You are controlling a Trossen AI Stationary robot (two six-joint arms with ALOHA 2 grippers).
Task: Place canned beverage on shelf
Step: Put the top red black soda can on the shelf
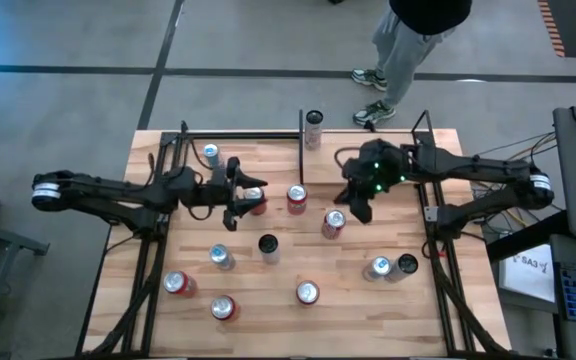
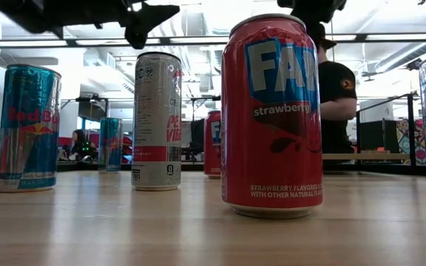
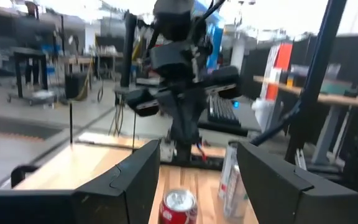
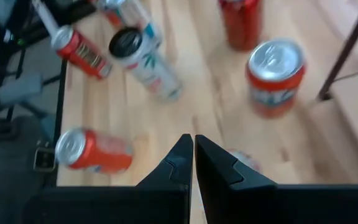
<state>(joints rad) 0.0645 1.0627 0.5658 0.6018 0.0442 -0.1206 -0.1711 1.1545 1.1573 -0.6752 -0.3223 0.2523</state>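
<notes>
Both arms are showing dark, jointed bodies with pale grey collars at the outer ends. The right hand (image 1: 356, 210) is showing small green lights, and the left hand (image 1: 236, 196) is matt black, with angular fingers (image 3: 129, 180).

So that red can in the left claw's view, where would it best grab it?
Probably around the middle of its round side wall. The red can stands upright on the table, silver top up, and the left gripper is still well above it, half open. Closing level after opening wider and coming down to its height would suit the can's curved body; the top offers nothing to pinch.
</notes>
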